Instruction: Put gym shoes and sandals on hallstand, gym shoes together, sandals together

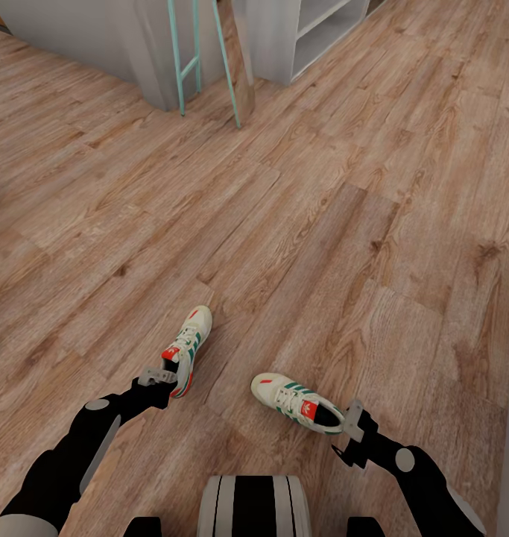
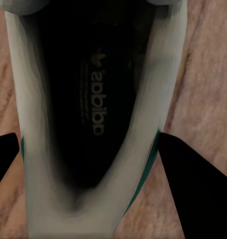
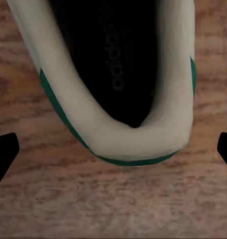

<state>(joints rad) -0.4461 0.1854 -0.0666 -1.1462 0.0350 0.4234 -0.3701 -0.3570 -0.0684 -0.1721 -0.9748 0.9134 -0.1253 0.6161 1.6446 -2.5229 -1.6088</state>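
While both arms are lowered toward the wood-plank corridor floor (image 1: 343,224), two cream-white gym shoes with green stripes are seen lying on it, well apart from each other. The left gym shoe (image 1: 188,349) is pointed away from the robot, and its heel is met by the left gripper (image 1: 156,375). In the left wrist view, the dark fingers (image 2: 193,184) are closed on either side of the heel, one at each flank, and the shoe is clamped. The right gym shoe (image 1: 297,403) is laid crosswise, its heel just beside the right gripper (image 1: 351,426). Its fingers (image 3: 3,154) are spread wide, clear of the shoe. A light-grey shelving unit (image 1: 306,33) is visible far across the floor.
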